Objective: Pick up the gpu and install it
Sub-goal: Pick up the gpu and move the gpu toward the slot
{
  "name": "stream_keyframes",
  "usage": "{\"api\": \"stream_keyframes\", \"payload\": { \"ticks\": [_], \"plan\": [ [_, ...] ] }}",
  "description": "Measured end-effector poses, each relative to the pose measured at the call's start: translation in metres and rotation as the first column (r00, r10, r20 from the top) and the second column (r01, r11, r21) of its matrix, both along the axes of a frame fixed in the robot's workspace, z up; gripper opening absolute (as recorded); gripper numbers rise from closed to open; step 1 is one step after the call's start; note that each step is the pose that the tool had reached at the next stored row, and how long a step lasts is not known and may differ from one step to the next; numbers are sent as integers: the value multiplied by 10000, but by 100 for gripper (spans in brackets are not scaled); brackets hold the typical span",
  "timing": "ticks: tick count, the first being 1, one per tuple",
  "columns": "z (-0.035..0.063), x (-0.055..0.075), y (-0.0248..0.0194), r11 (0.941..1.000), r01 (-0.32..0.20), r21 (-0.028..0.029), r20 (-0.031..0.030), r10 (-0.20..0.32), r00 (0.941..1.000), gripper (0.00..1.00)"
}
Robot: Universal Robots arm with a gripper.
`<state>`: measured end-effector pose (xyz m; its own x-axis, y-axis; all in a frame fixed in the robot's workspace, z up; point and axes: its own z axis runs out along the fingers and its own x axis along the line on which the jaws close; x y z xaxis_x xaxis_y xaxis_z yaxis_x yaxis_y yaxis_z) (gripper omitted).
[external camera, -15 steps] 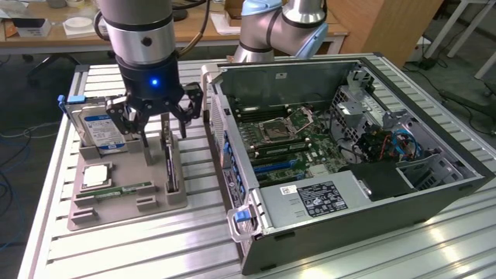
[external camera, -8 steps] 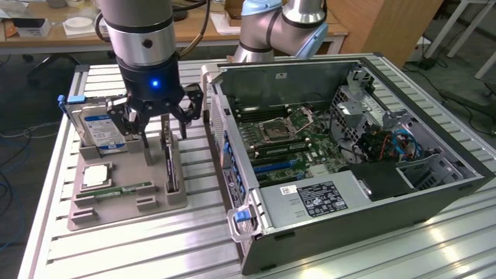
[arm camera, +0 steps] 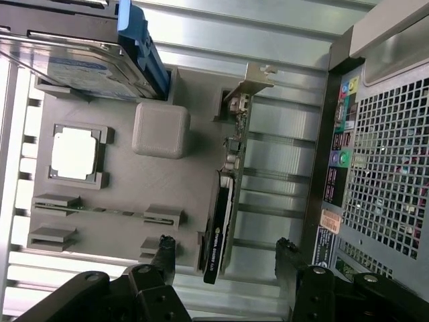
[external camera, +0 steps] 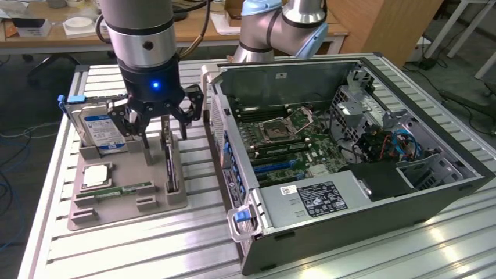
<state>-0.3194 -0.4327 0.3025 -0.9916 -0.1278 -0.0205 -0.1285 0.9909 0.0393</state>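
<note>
The gpu (external camera: 169,165) is a thin black card standing on its edge in a slot of the grey holder (external camera: 155,203), just at the exterior view's left of the open computer case (external camera: 364,197). In the wrist view the gpu (arm camera: 226,188) appears edge-on, its silver bracket (arm camera: 253,79) at the far end. My gripper (external camera: 164,138) hangs directly above the card, open, with one finger on each side of it. The two black fingertips (arm camera: 166,249) stand well apart from the card and touch nothing. Inside the case, the green motherboard (external camera: 298,145) lies exposed with its blue slots.
The grey holder (arm camera: 181,194) also carries a silver hard drive with a blue label (external camera: 102,131), a processor chip (external camera: 96,174) and a narrow green memory stick (external camera: 124,190). The case wall (external camera: 220,133) rises close beside the holder. Everything rests on a ribbed aluminium table (external camera: 139,250).
</note>
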Motion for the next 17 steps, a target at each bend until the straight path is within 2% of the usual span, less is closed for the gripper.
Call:
{"api": "stream_keyframes", "payload": {
  "ticks": [17],
  "plan": [
    [-45,15,0,10000,0,0,0,0,10000,71]
  ]
}}
